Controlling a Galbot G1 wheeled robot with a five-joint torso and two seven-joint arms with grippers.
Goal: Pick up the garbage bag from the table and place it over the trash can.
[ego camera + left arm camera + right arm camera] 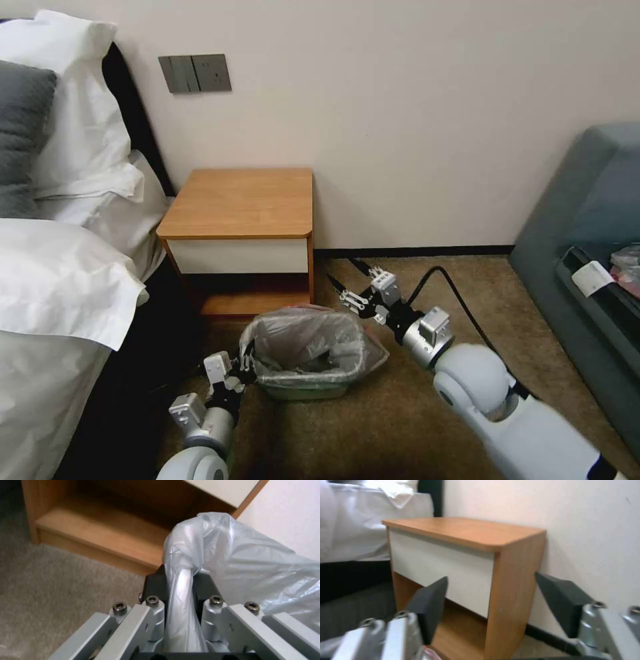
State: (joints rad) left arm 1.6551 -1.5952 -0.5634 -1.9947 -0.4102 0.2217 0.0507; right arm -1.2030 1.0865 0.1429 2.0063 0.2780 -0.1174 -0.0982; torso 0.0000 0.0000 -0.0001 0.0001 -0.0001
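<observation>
The garbage bag (310, 340), translucent grey with a pink band, is draped over the trash can (303, 392), which stands on the carpet in front of the table (240, 200). My left gripper (245, 357) is at the bin's left rim, shut on a bunched fold of the bag (233, 562). The plastic runs between its dark pads (203, 585). My right gripper (339, 268) hovers open just beyond the bin's far right corner, holding nothing. In the right wrist view its fingers (430, 605) frame the table (470, 532).
A bed with white linen (60, 280) borders the left, close to my left arm. A grey sofa (587, 220) stands on the right. A black cable (460, 293) loops off my right arm. Open carpet (373, 427) lies in front of the bin.
</observation>
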